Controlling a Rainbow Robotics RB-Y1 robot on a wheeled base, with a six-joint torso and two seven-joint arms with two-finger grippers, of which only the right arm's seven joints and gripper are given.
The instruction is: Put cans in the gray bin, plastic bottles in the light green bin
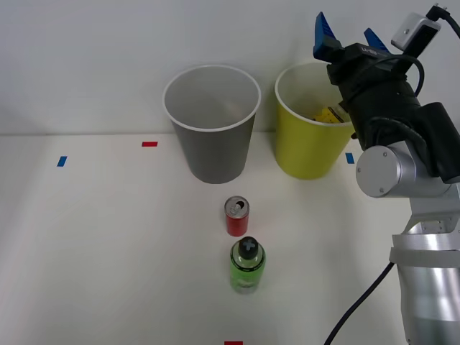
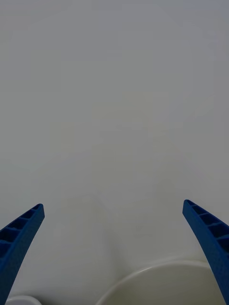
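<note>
Right gripper (image 1: 348,37): blue ribbed fingers spread wide and empty, raised above the far rim of the tall yellow-green cup-shaped bin with white rim (image 1: 302,154), inside which a yellow labelled bottle (image 1: 328,115) lies just below the hand. Small red drink can with silver top (image 1: 236,216) and clear green plastic bottle with black cap (image 1: 247,264): both upright, long axes vertical, well below and to the hand's left, toward the robot; the can is nearer the hand. Tall gray cup-shaped bin with white rim (image 1: 212,154): left of the hand, just beside the lime bin, likely the can's destination.
</note>
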